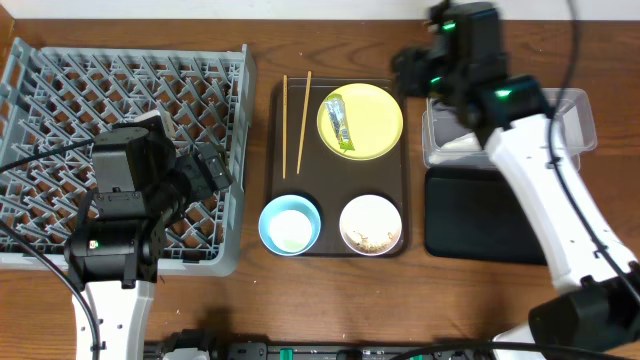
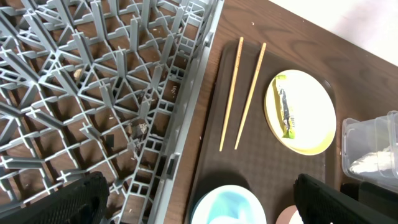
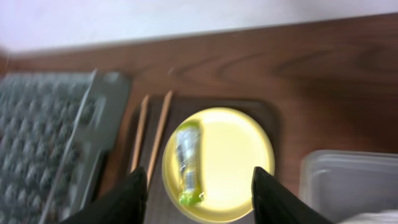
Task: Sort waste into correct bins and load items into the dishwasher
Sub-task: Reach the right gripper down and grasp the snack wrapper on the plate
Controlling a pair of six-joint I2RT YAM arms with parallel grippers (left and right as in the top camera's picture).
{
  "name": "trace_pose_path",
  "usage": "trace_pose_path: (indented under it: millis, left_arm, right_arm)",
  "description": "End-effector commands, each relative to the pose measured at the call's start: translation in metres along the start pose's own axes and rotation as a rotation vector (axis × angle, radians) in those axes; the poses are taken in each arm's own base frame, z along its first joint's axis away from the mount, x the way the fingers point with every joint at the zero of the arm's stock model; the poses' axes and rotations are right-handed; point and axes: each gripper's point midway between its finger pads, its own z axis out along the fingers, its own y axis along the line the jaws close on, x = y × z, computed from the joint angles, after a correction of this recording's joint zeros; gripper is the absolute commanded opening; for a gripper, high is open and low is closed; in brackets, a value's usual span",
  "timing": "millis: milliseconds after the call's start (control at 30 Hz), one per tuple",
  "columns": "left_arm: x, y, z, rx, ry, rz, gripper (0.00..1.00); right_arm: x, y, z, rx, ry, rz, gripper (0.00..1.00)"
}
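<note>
On the brown serving tray (image 1: 385, 170) lie two chopsticks (image 1: 296, 120) and a yellow plate (image 1: 372, 118) carrying the green-and-yellow wrapper (image 1: 340, 125). A light-blue bowl (image 1: 290, 225) with something white inside and a white bowl (image 1: 371, 225) holding crumbs stand in front. The crumpled napkin (image 1: 462, 143) lies in the clear tub (image 1: 575, 125). The black tray (image 1: 485, 215) sits below the tub. My right gripper (image 3: 199, 196) moves half open, high up to the right of the plate (image 3: 230, 155), near the clear tub. My left gripper (image 2: 202, 202) is wide open over the dish rack (image 1: 120, 110) edge, holding nothing.
The rack (image 2: 93, 81) fills the left of the table, its right wall close to the serving tray (image 2: 261, 162). The right arm reaches from the front right over the black tray and tub. Cables run along the back right.
</note>
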Motion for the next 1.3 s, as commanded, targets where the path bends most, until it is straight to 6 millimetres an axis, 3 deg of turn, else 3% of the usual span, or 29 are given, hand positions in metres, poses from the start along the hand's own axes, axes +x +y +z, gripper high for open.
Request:
trace_pose_path:
  millis: [0, 133, 500, 600, 933, 1100, 1267]
  left_arm:
    - [-0.005, -0.006, -0.005, 0.021, -0.014, 0.023, 0.98]
    - [-0.005, -0.006, -0.005, 0.021, -0.014, 0.022, 0.98]
    - [-0.005, -0.006, -0.005, 0.021, -0.014, 0.022, 0.98]
    - [-0.005, -0.006, -0.005, 0.021, -0.014, 0.023, 0.98]
    - [-0.005, -0.006, -0.005, 0.021, -0.014, 0.023, 0.98]
    - [-0.005, -0.006, -0.005, 0.021, -0.014, 0.022, 0.98]
    - [-0.005, -0.006, -0.005, 0.021, -0.014, 0.023, 0.98]
  right_arm:
    - [0.017, 0.019, 0.014, -0.017, 0.042, -0.153, 0.61]
    - [0.036, 0.039, 0.032, -0.043, 0.086, -0.187, 0.62]
    - [0.081, 0.037, 0.092, -0.033, 0.211, -0.171, 0.57]
    - [0.089, 0.048, 0.101, -0.091, 0.228, -0.229, 0.55]
    - [0.080, 0.071, 0.117, -0.155, 0.148, -0.272, 0.45]
    - [0.080, 0.059, 0.139, -0.091, 0.119, -0.196, 0.47]
    - [0.101, 0.049, 0.156, -0.067, 0.179, -0.198, 0.54]
